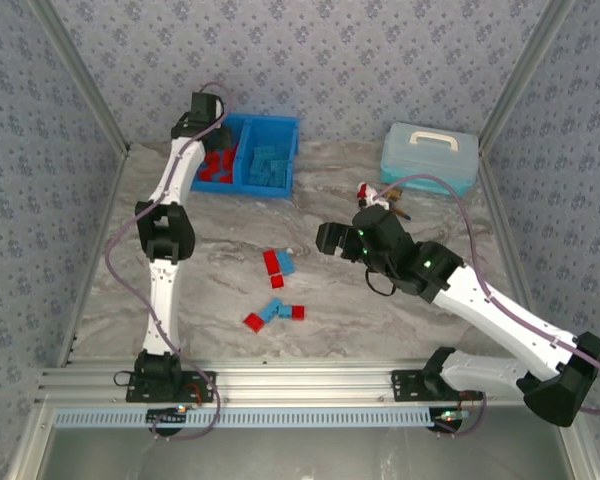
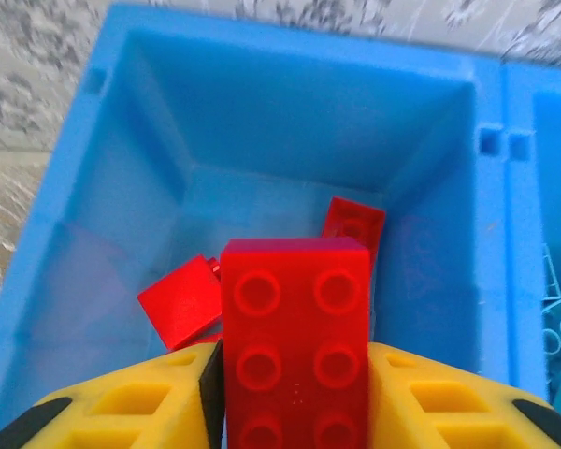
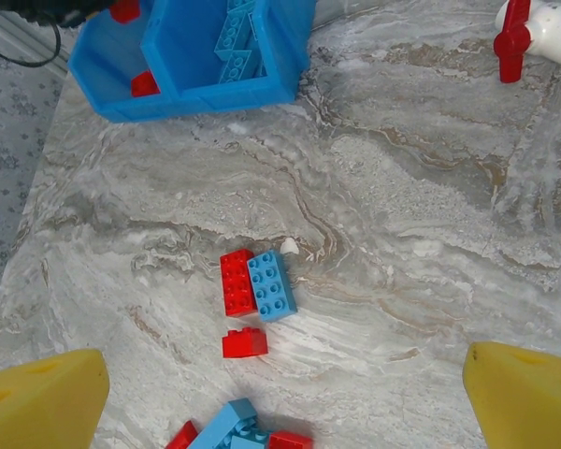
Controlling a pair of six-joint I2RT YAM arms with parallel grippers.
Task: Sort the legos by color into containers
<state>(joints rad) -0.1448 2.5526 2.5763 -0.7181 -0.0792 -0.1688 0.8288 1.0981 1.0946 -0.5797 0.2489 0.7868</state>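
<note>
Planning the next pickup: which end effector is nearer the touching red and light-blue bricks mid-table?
Right. The right end effector hovers open just right of that brick pair; the left end effector is far away over the blue bin, holding a red brick.

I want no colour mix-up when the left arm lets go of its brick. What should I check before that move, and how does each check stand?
1. Red brick held in the left gripper: ok.
2. Brick over the left compartment, not the divider: ok.
3. Red bricks lying in that compartment: ok.
4. Light blue bricks in the right compartment: ok.
5. Right gripper open, apart from the blue bin: ok.
6. Loose bricks off the table: not ok.
</note>
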